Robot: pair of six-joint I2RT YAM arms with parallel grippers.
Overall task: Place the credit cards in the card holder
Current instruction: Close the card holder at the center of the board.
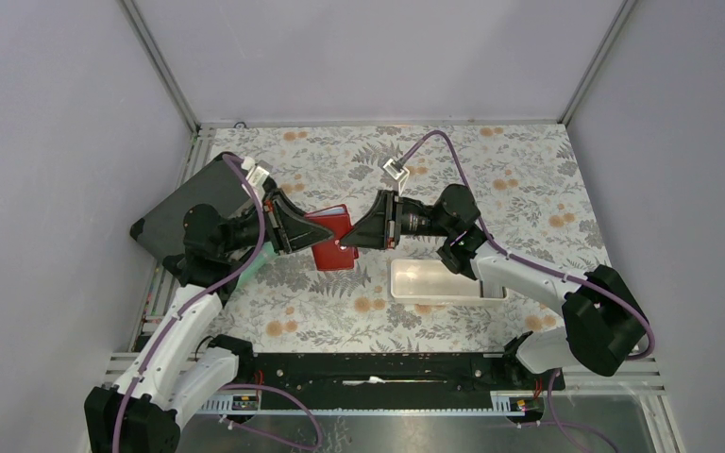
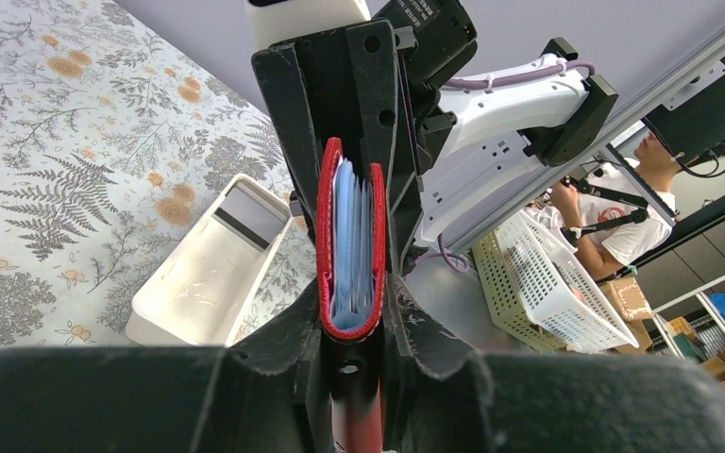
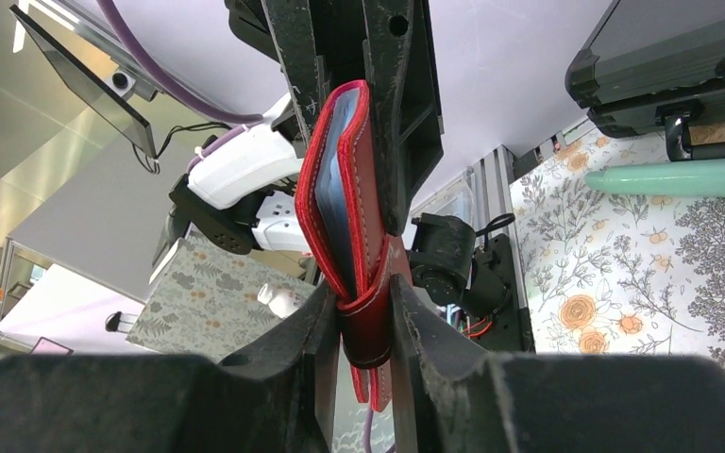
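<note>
Top external: card holder (image 1: 330,242) hung over the desk (image 1: 491,179), between left end effector (image 1: 306,226) and right end effector (image 1: 347,242). Left wrist: left end effector was clamped on its fold, with light blue plastic sleeves (image 2: 349,236) inside. Right wrist: right end effector was clamped on the opposite edge.

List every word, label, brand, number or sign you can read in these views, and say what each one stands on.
No text can be read in any view.
Black wrist housing: small white print, too blurred to read.
Bystander's white T-shirt: red mark, too small to read.
Red card holder, light blue plastic sleeves, white tray: no print visible.
</note>
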